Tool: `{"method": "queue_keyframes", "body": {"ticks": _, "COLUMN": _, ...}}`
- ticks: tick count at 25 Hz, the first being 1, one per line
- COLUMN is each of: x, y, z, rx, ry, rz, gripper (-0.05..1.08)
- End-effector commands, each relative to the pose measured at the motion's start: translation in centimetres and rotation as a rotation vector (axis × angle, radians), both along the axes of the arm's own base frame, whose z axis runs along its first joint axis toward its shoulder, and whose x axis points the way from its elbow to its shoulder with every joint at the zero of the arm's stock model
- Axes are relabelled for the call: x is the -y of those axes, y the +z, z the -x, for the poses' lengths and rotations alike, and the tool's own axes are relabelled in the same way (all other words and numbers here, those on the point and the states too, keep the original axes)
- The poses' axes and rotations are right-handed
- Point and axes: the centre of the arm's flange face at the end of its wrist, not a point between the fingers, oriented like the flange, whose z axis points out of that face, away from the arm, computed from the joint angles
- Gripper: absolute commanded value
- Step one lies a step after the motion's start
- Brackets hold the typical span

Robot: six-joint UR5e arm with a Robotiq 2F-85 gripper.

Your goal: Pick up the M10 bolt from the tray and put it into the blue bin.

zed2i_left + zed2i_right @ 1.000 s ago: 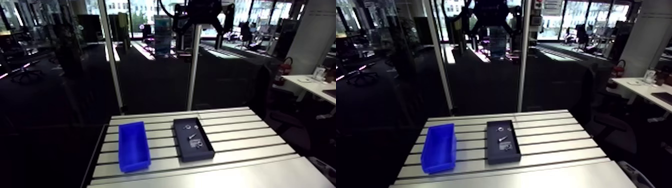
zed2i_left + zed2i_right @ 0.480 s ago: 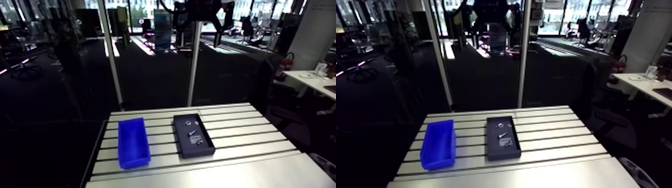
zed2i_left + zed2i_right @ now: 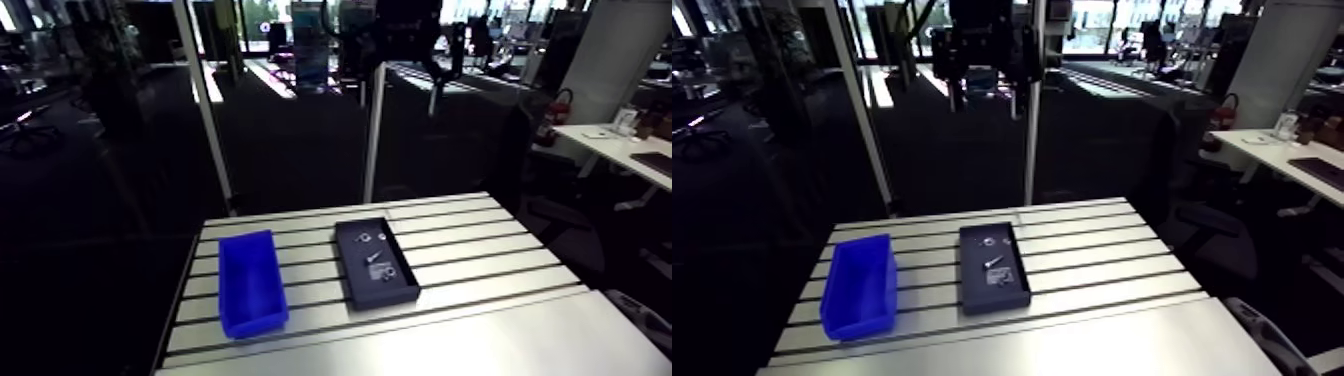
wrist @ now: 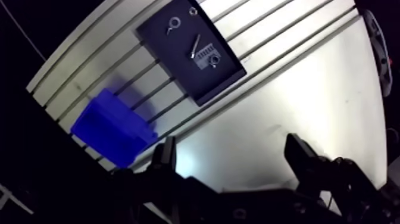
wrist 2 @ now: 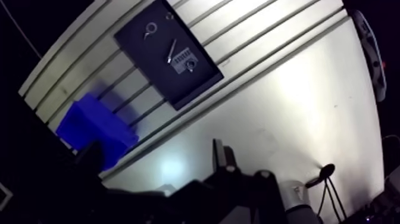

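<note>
– Blue bin (image 3: pixel 252 283) is sitting on the slotted tabletop (image 3: pixel 480 260) just beside the dark tray (image 4: pixel 205 84), with a bare strip showing between them. Where is the M10 bolt lying?

– The M10 bolt (image 4: pixel 195 46) is lying slantwise near the tray's middle. A ring-shaped piece (image 4: pixel 174 24) and a small nut (image 4: pixel 193 11) are resting toward the end of the tray farther from the claw. A ribbed block (image 4: pixel 209 58) is sitting right at the bolt's nearer end, touching or just apart, I cannot tell which. The claw (image 4: pixel 232 156) is hanging high and well away from the tray, its fingers (image 4: pixel 299 154) spread wide and pinching nothing.

– So what is threatening the pick?

– Crowding, as I am judging it. The bolt is looking thin and is lying close to that block. A descent slightly off line is risking the fingers closing on the wrong part, or shoving both across the tray. A round shank is also liable to roll or tip out of a flat grip while travelling from the tray to the bin.
</note>
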Motion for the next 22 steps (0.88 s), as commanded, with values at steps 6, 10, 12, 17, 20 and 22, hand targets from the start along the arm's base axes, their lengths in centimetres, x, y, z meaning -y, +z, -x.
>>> {"method": "queue_keyframes", "body": {"ticks": 6, "x": -1.9, "y": -9.8, "z": 1.6, "rx": 0.008, "ry": -0.146, "rz": -0.024, "gripper": 0.02}}
{"method": "queue_keyframes", "body": {"ticks": 10, "x": -1.8, "y": -11.7, "z": 1.9, "rx": -0.002, "ry": -0.152, "rz": -0.016, "gripper": 0.02}}
{"method": "queue_keyframes", "body": {"ticks": 12, "x": -1.9, "y": -12.6, "z": 2.2, "rx": -0.001, "ry": -0.179, "rz": -0.017, "gripper": 0.02}}
{"method": "queue_keyframes", "body": {"ticks": 17, "x": -1.9, "y": -14.1, "z": 2.3, "rx": -0.008, "ry": -0.213, "rz": -0.023, "gripper": 0.02}}
{"method": "queue_keyframes", "body": {"ticks": 20, "x": -1.9, "y": -15.1, "z": 2.6, "rx": -0.024, "ry": -0.23, "rz": -0.036, "gripper": 0.02}}
{"method": "queue_keyframes", "body": {"ticks": 22, "x": -1.7, "y": -15.5, "z": 2.6, "rx": -0.02, "ry": -0.232, "rz": -0.038, "gripper": 0.02}}
